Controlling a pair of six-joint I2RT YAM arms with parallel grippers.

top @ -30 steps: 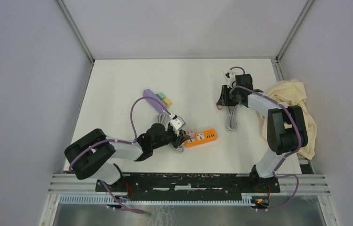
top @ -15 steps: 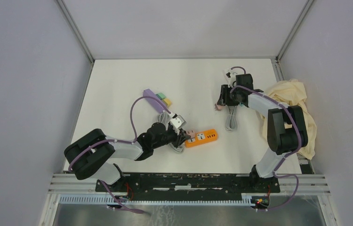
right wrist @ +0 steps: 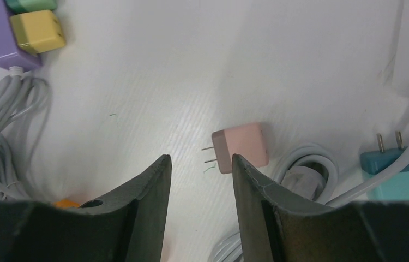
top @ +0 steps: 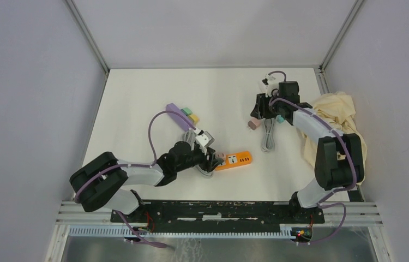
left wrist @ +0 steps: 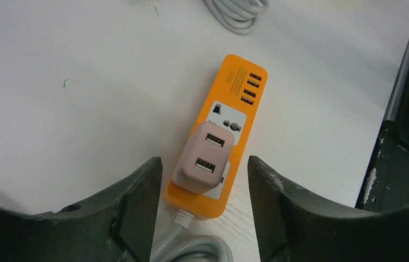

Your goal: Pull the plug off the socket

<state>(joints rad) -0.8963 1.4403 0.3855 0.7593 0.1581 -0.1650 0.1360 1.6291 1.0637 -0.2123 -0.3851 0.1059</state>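
Plug point(left wrist: 203, 158) in socket point(left wrist: 239, 90), white table point(top: 137, 93)

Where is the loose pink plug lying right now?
Seen from above, the pink plug lies on the right side of the table, close to the right gripper, with a coiled grey cable and a teal plug close by.

Beige plug point(left wrist: 202, 158) sits seated in the orange socket strip point(left wrist: 236, 76).

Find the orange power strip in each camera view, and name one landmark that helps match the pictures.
Top external: orange power strip low centre, right of the left arm.
Left wrist: picture centre.
Right wrist: only an orange sliver, bottom left, probably it.
Landmark: pink adapter plugged into it, top and left wrist.
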